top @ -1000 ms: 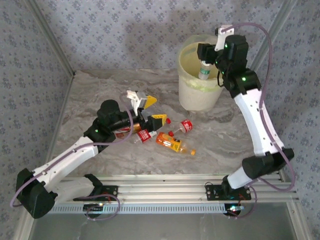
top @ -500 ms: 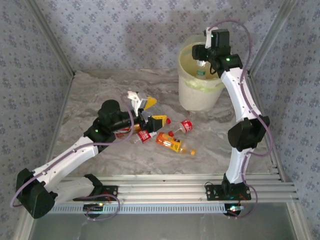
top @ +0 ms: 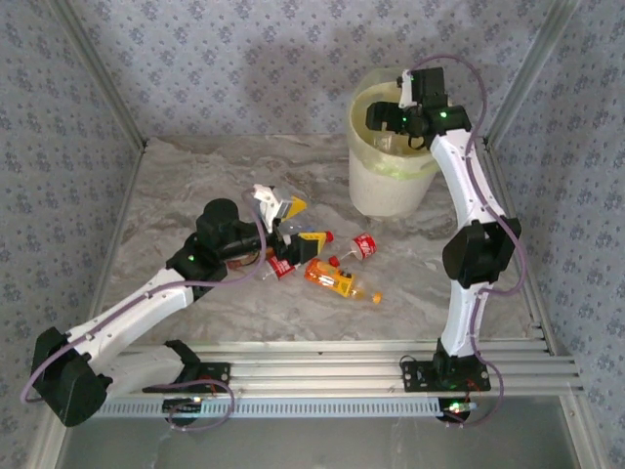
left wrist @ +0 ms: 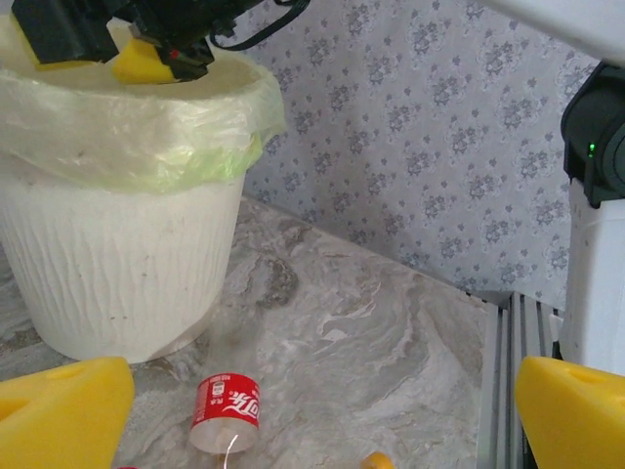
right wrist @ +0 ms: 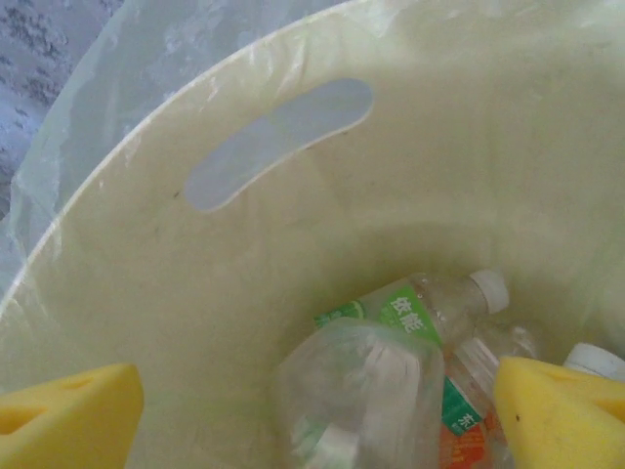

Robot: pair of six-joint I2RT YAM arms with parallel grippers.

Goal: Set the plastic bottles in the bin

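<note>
Bin (top: 391, 191), cream-white and lined with a pale bag, stands at the far right of the marble table (top: 195, 176), already holding part of the haul. The right gripper (top: 391, 117) hangs over its mouth with jaws spread wide and nothing between them. Below it, in the right wrist view, a green-labelled bottle (right wrist: 405, 311) and a crushed clear bottle (right wrist: 356, 391) lie at the bottom among others.

The job looks well short of finished. The left gripper (top: 290, 227), also wide open and empty, is held high over a cluster at mid-table. A red-labelled bottle (top: 363, 246) and an orange bottle (top: 337, 278) lie in the open just beside it. At least one more, a part-hidden bottle (top: 281, 264), sits under the left fingers; the exact count there cannot be told.
</note>
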